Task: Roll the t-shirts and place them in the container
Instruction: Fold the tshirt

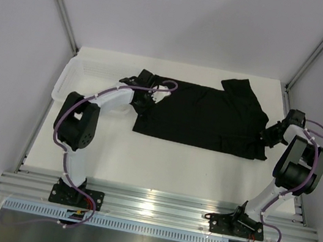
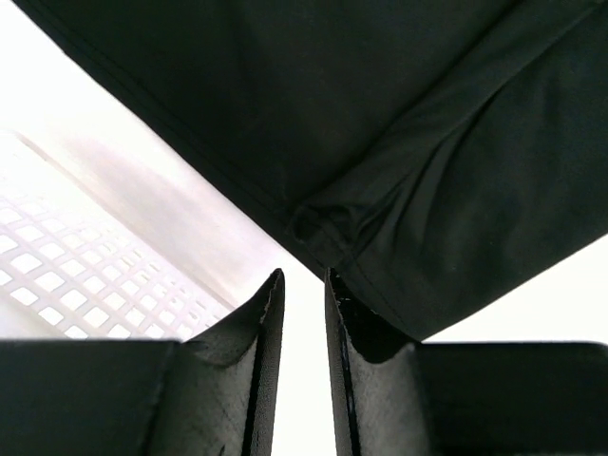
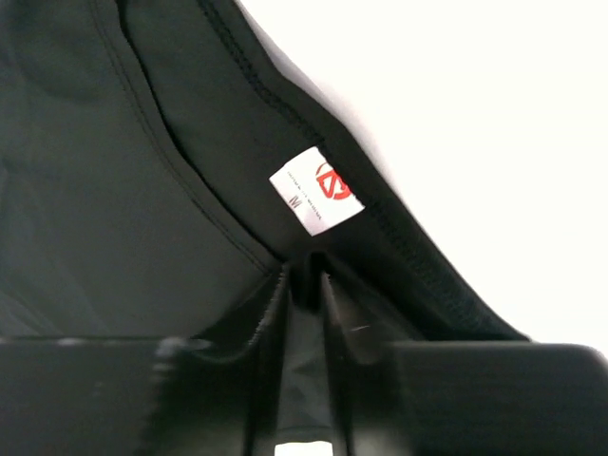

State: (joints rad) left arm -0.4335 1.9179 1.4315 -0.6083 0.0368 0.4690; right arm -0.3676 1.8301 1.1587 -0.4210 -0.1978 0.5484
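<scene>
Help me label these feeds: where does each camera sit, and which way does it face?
Top external: above and behind, looking down at the table; left arm and right arm show whole.
Left wrist: on the left arm, facing past the left tool at a t-shirt corner and the basket.
Right wrist: on the right arm, facing past the right tool at the neck label.
All three share the t-shirt; top and left wrist also the basket.

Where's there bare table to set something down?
Widest: the white tabletop between the plain black cloth t-shirt and the arm bases. A thinner strip lies behind the shirt, at the far edge. Crowded: the left end, with the white mesh plastic basket and left pincer; the right end, with the right pincer at the collar.
</scene>
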